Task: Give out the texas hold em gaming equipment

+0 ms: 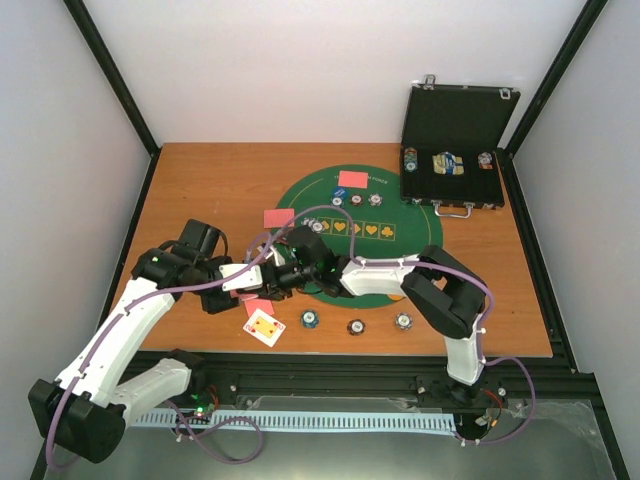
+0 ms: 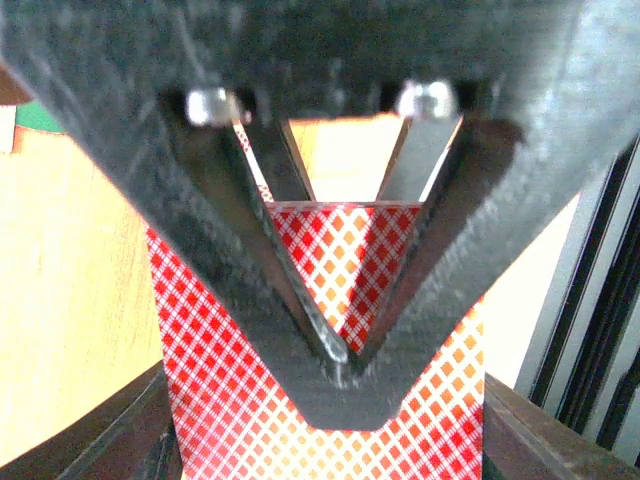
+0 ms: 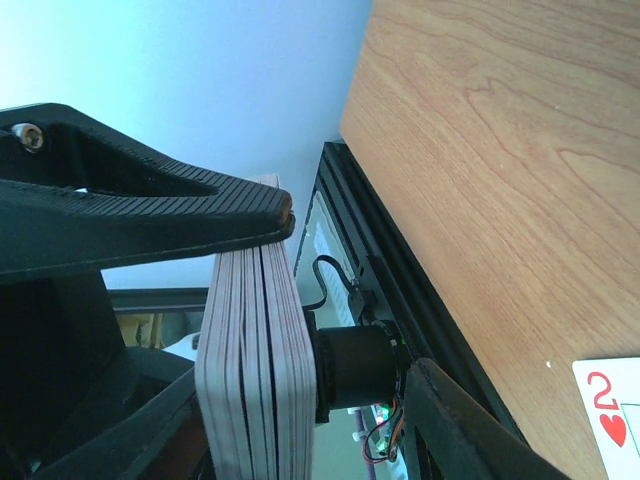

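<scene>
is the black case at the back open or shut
Open: the case has its lid standing up at the back, with chips showing in its tray.

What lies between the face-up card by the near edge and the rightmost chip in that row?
Two chips: a bluish chip, then a dark chip. The top view shows it.

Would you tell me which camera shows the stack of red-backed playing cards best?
The left wrist view: the stack of red-backed playing cards shows its diamond-patterned back large behind the right hand. The right wrist view shows only its layered edge; the top view barely shows it.
</scene>
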